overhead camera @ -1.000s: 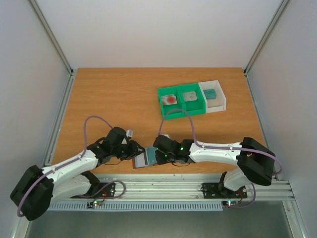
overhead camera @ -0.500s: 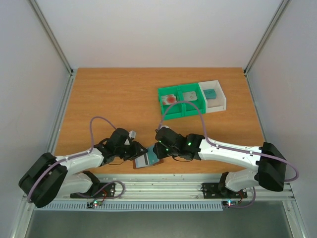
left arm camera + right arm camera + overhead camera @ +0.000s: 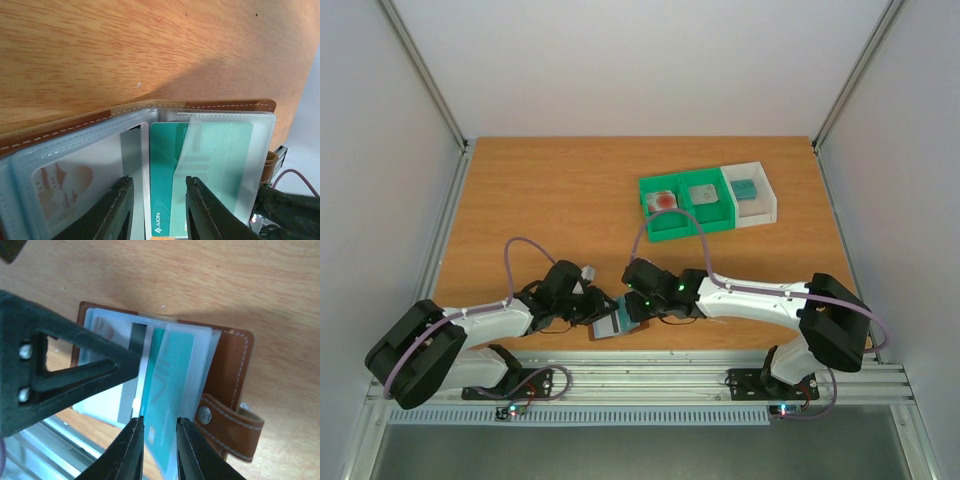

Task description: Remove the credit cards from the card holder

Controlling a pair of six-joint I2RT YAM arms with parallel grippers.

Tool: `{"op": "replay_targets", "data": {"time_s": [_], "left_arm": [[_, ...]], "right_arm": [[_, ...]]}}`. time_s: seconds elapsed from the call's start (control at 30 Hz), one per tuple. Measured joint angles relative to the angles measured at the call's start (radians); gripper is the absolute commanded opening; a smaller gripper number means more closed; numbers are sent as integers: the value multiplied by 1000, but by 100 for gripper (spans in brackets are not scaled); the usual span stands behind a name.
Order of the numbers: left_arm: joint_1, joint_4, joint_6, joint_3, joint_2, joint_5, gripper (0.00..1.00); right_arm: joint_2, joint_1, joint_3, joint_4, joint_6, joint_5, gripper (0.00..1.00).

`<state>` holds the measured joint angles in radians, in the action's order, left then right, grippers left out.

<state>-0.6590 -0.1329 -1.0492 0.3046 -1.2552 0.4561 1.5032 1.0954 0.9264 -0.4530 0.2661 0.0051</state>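
Top view: brown wooden table [image 3: 540,200]. Far right part: green plastic two-compartment tray [image 3: 688,230] w/ pale rectangular card w/ red blot [image 3: 663,199] in its left compartment and grey rectangular card [image 3: 704,194] in its right one. White plastic tray [image 3: 761,214] sits against the green tray's right side and holds a small teal rectangular card [image 3: 746,188]. Flat brown leather card holder [image 3: 608,326] lies open at near table edge, centre, betw. both arms. On its left side sits the left gripper [image 3: 594,306], on its right the right gripper [image 3: 634,307]. Jaw state not readable from here.

Left wrist view: holder open flat on table, brown stitched edge at top, clear plastic sleeves inside. Sleeve at frame left has a pale card w/ tan picture [image 3: 60,187]. Sleeve at frame right has a teal-green card marked AION [image 3: 167,165], w/ a clear sleeve flap [image 3: 215,160] lying partly over it. The left gripper's jaws are apart, both black fingers [image 3: 116,212] at frame bottom, sleeve fold betw. them; nothing seen clamped.

Right wrist view: holder seen from the other side, brown snap tab [image 3: 227,432] at lower right, resting on table. AION card's sleeve is tilted up from the rest. The right gripper's jaws are close together, one each side of that sleeve's near edge; can't tell if pinching or just straddling. One left gripper finger lies across the holder's other sleeves, tip at a dark stripe [image 3: 137,337] near the fold.
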Motion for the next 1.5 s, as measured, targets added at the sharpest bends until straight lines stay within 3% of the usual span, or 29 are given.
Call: {"op": "replay_targets", "data": {"time_s": [0.3, 0.83, 1.2, 1.5], "left_arm": [[0, 7, -3, 0, 8, -10, 31], [0, -11, -13, 0, -6, -27, 30], [0, -127, -34, 0, -100, 2, 18], [0, -133, -42, 0, -108, -1, 0]], "right_arm": [[45, -44, -39, 36, -2, 2, 13], [118, -58, -88, 92, 6, 1, 12], [118, -59, -92, 103, 11, 1, 12], [118, -60, -102, 132, 17, -17, 12]]}}
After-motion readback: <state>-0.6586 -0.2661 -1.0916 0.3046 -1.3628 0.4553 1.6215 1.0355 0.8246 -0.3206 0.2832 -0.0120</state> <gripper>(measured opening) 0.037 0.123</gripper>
